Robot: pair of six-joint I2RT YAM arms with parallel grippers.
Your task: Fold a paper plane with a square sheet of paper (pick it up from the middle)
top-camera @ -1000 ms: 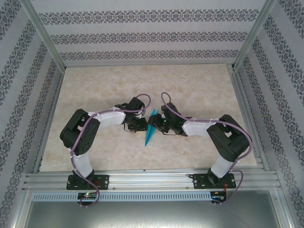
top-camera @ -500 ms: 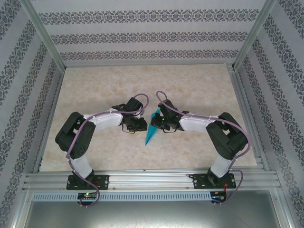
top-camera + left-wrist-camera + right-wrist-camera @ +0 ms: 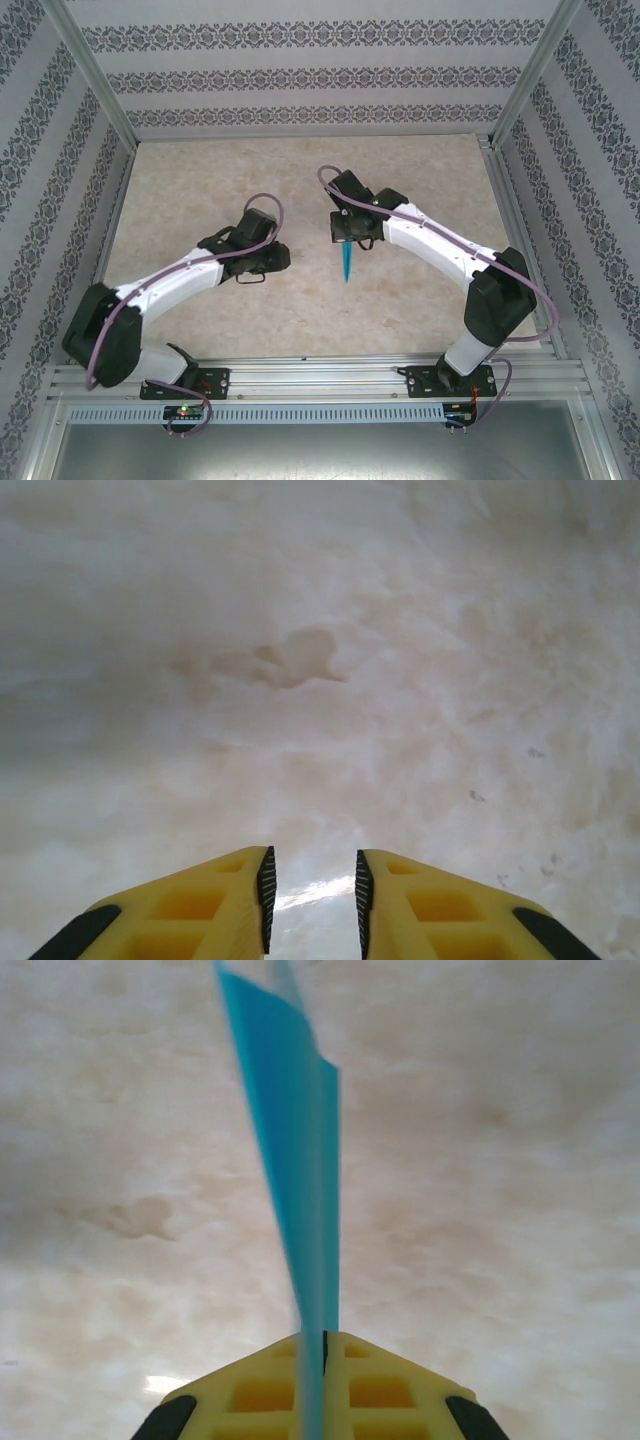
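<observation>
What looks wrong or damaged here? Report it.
Nothing stands out. The paper plane is pinched in the right end effector over the table, with no visible tear; the left end effector hangs empty, slightly open.

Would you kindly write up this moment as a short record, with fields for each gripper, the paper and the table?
left gripper: jaws a little apart, nothing between them, over bare table
right gripper: shut on the paper plane
paper plane: teal-blue, folded narrow, pinched at one end, the rest pointing toward the near edge in the top view
contact with table: cannot tell
table: pale marbled surface
</observation>
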